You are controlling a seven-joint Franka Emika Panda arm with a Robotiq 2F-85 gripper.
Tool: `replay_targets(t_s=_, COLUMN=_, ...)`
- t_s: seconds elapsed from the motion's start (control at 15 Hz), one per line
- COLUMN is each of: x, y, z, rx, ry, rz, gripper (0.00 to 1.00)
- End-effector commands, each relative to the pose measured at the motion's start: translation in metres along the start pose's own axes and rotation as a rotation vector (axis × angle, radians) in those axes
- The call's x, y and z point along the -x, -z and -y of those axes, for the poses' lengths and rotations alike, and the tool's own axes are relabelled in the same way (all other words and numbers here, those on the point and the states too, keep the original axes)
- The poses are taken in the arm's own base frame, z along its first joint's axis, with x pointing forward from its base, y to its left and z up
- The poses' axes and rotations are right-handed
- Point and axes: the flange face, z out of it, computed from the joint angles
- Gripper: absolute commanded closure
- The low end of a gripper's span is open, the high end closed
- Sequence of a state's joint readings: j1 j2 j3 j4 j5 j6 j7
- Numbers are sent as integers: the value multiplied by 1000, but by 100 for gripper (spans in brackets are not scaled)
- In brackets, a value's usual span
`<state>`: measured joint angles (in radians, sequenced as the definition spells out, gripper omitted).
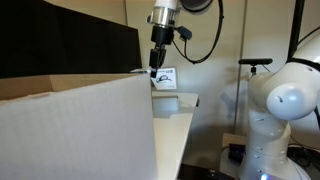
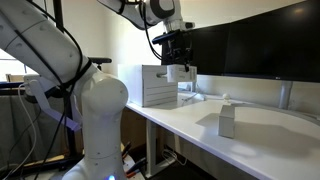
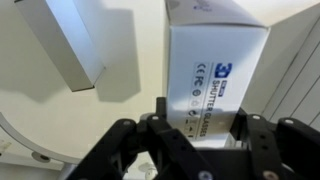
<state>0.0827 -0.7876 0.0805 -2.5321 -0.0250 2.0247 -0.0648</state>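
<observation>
End effector [image 3: 200,125] is closed partway, its fingers pressed against the two long sides of a white box [image 3: 215,60] with a printed label. In an exterior view the end effector [image 2: 178,62] holds this box above the surface [image 2: 200,125], just beside a ribbed white carton [image 2: 158,85]. A small white block [image 2: 227,121] stands well apart on the surface.

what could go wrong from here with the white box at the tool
1. The tool straddles only one end of the white box. Whether it grips is unclear, so the box might tip or slip.
2. The ribbed white object stands close beside the box, and a sideways move may knock it.
3. The monitor looks close to the tool and could be struck.
</observation>
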Motion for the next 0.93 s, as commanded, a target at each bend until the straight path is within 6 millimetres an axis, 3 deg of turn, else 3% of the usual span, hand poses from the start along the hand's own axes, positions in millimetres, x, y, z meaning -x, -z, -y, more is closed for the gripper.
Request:
replay_targets(t_s=0.0, x=16, y=-29, z=-16, rx=36, ry=-33, rz=60, gripper=68)
replay_targets(t_s=0.07, x=-3, y=-47, z=-22, rx=40, ry=-39, rz=76, gripper=68)
replay_targets(t_s=0.47, x=-21, y=-103, z=-51, rx=75, ry=-49, rz=148, gripper=68)
replay_targets(t_s=0.87, x=-40, y=-137, z=-78, rx=78, ry=-67, rz=221, gripper=68)
